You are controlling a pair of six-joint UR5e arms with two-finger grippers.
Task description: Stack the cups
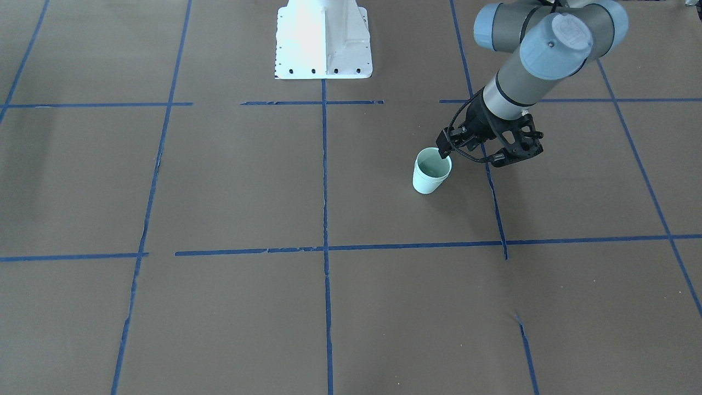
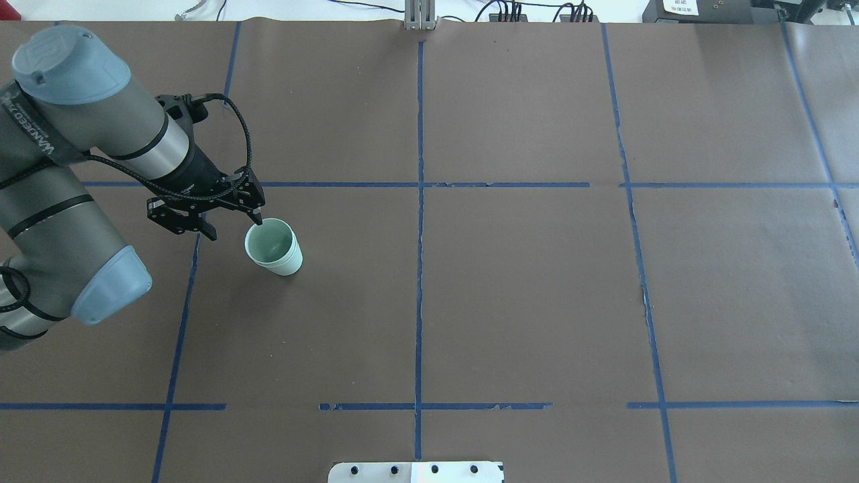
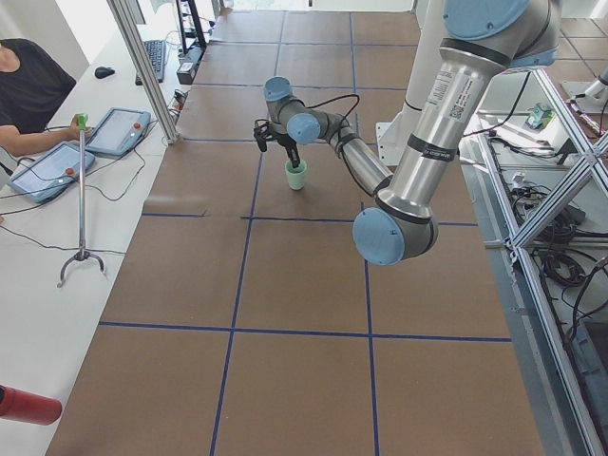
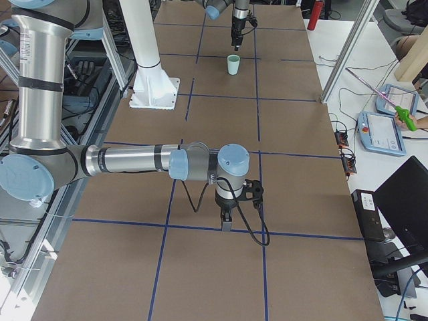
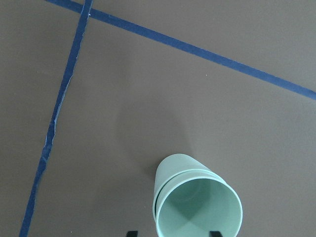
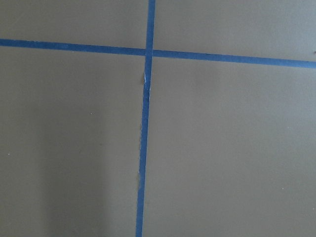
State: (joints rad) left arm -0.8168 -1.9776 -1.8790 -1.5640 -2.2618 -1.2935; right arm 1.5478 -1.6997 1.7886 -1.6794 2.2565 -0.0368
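Observation:
The two mint-green cups (image 2: 273,247) stand nested one inside the other on the brown table, left of the middle. The left wrist view shows the inner cup's rim (image 5: 200,210) sitting a little above the outer cup's wall (image 5: 175,170). The stack also shows in the front view (image 1: 432,171). My left gripper (image 2: 233,226) is open just above and beside the stack's rim and holds nothing. Its two fingertips (image 5: 131,232) show spread apart at the wrist view's bottom edge. My right gripper (image 4: 226,224) points down at the bare table far from the cups, and I cannot tell whether it is open or shut.
Blue tape lines (image 2: 419,201) divide the brown table cover into a grid. The robot's white base (image 1: 323,41) stands at the table's near edge. An operator's tablets (image 3: 114,128) and a stand (image 3: 82,190) are on the white side table.

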